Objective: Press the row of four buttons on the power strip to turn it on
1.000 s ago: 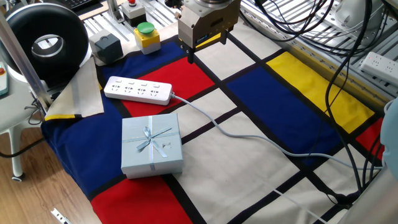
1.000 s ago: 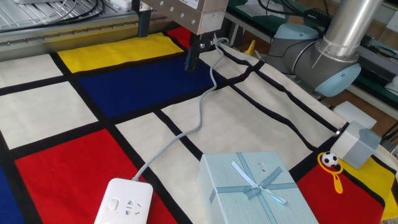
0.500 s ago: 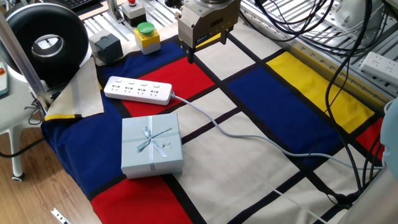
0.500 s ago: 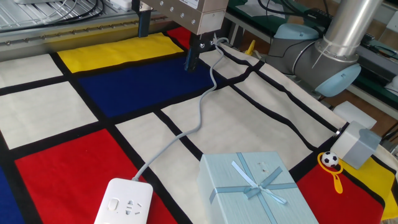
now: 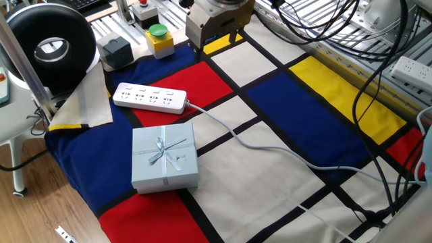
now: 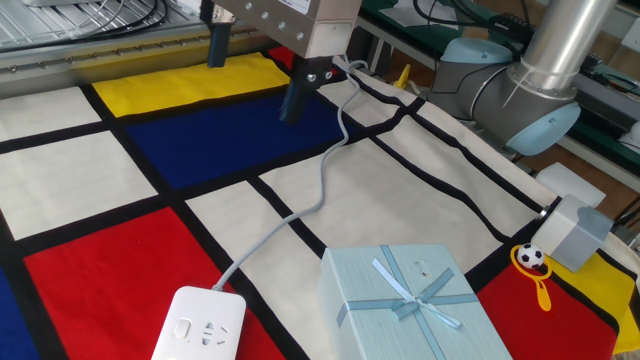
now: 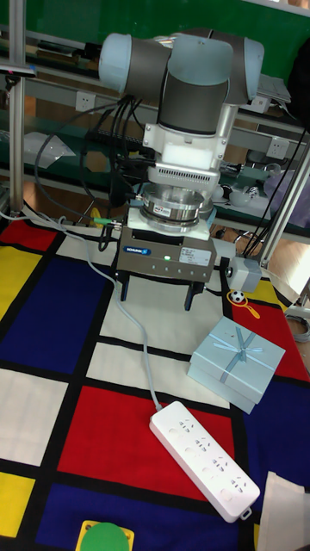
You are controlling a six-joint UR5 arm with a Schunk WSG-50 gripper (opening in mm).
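Overhead, the gripper hangs wide open and empty, power strip untouched

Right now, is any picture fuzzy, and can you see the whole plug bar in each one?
One fixed view: sharp, the long slim white plastic power strip shows whole. The other fixed view: the strip's near end is cut off by the bottom edge. Tall fixed view: slightly soft, strip whole, and the grey two-finger tool shows a wide gap.

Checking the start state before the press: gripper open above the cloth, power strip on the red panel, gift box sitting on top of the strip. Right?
Not quite. The gift box lies beside the power strip, on the cloth and apart from it, as one fixed view shows. The rest holds: the gripper is open above the cloth, and the strip lies on the red panel.
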